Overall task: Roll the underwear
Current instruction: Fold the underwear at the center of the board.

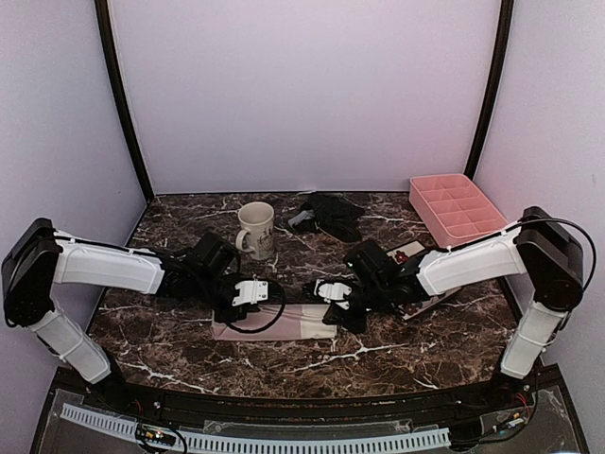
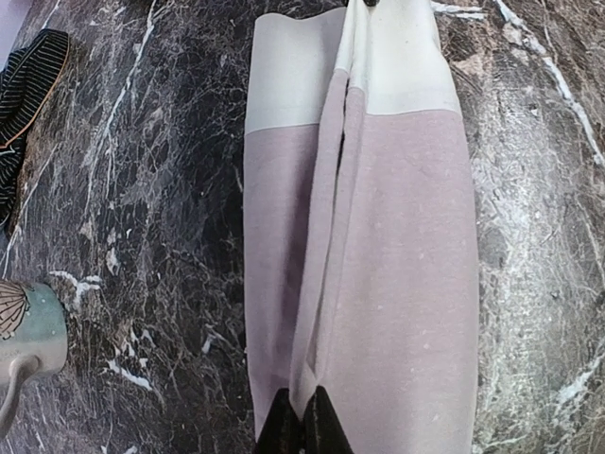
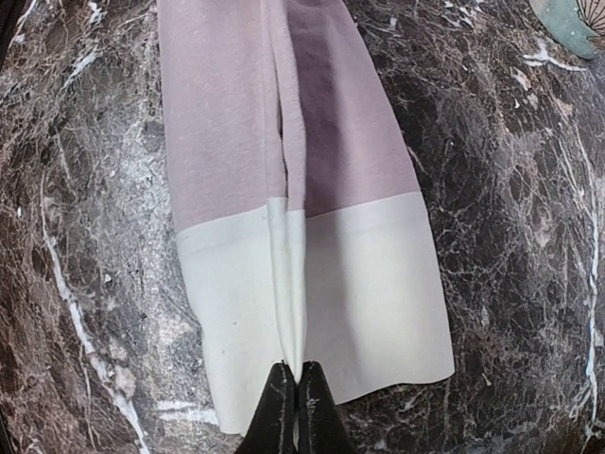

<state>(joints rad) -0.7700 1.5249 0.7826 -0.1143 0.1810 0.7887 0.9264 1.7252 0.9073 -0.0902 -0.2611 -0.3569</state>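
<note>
The pale pink and white underwear (image 1: 288, 327) lies stretched flat at the table's front middle, with a raised ridge of cloth running along its length. My left gripper (image 1: 233, 315) is shut on that ridge at the pink end (image 2: 302, 416). My right gripper (image 1: 341, 317) is shut on the same ridge at the white band end (image 3: 292, 376). The pink cloth (image 2: 397, 265) and its white band (image 3: 378, 284) run down the middle of both wrist views. The black ribbed underwear (image 1: 327, 214) lies crumpled at the back middle, and its edge (image 2: 26, 95) shows in the left wrist view.
A cream mug (image 1: 256, 230) stands behind the left gripper, also seen as a mug (image 2: 28, 331) in the left wrist view. A pink divided tray (image 1: 457, 206) sits at the back right. A white square plate (image 1: 409, 253) lies partly under the right arm.
</note>
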